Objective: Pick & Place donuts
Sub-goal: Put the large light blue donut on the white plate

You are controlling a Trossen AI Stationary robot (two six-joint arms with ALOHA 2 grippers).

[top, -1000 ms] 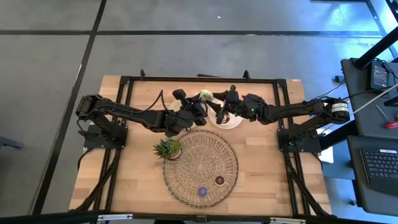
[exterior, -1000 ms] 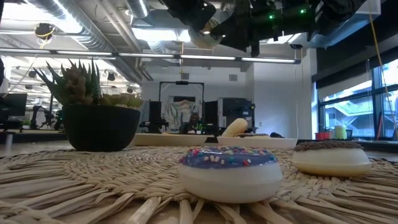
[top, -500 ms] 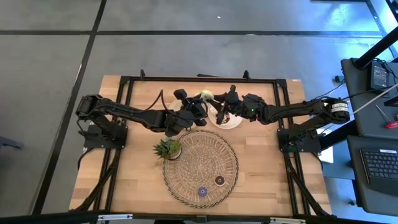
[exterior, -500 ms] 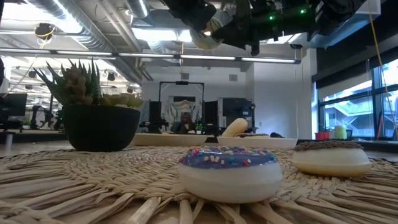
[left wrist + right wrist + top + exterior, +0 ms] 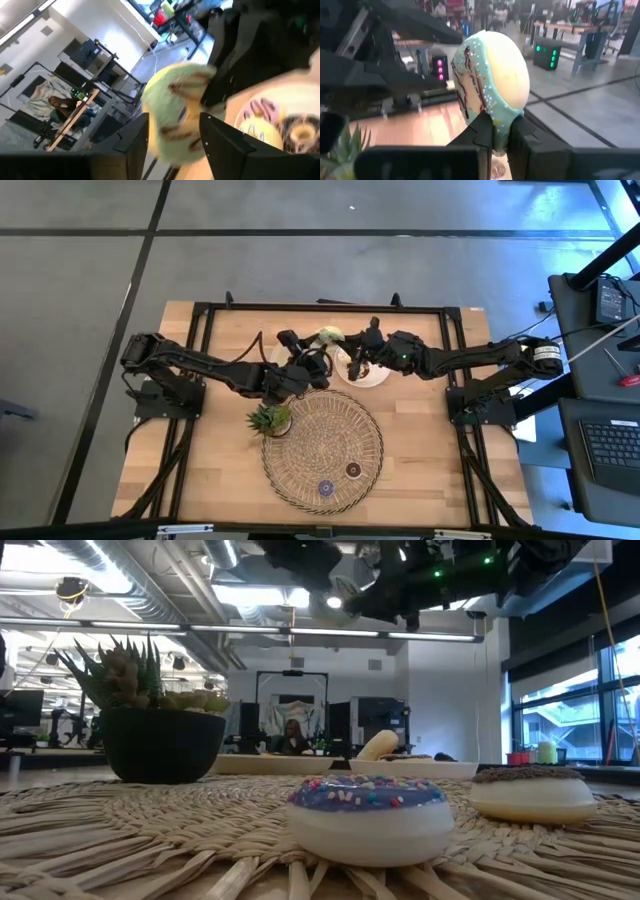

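Note:
My left gripper (image 5: 177, 142) is open around a pale green donut (image 5: 175, 117) with brown stripes, which shows above the table's far middle in the high view (image 5: 328, 336). My right gripper (image 5: 497, 137) is shut on a donut (image 5: 492, 80) with light teal icing, brown stripes and a cream underside. It hangs over a white plate (image 5: 375, 377), and my right gripper also shows in the high view (image 5: 353, 364). The plate holds a pink-iced donut and a brown one. A purple donut (image 5: 326, 487) and a brown donut (image 5: 353, 470) lie flat on a woven mat (image 5: 322, 442). My left gripper has the green donut between its two open fingers (image 5: 136, 142), one on each side of the ring's lower part (image 5: 167, 145). The donut is lifted clear of the table. My right gripper pinches the teal donut's lower rim (image 5: 496, 122) between its two fingers (image 5: 482, 132), one on the iced face and one on the cream face. The donut stands on edge above the fingers in the wrist view, clear of the plate.
A small spiky potted plant (image 5: 270, 418) stands at the mat's far left edge. It looms at the left in the low view (image 5: 150, 725), where the purple donut (image 5: 370, 815) and the brown donut (image 5: 527, 792) are close by. Bare wood lies to the mat's left and right.
My left arm's wrist has gone a little toward the table's near left, and its gripper has opened around the green donut. In the low view the pale donut overhead has drifted to the right and up. My right gripper has closed on the teal donut.

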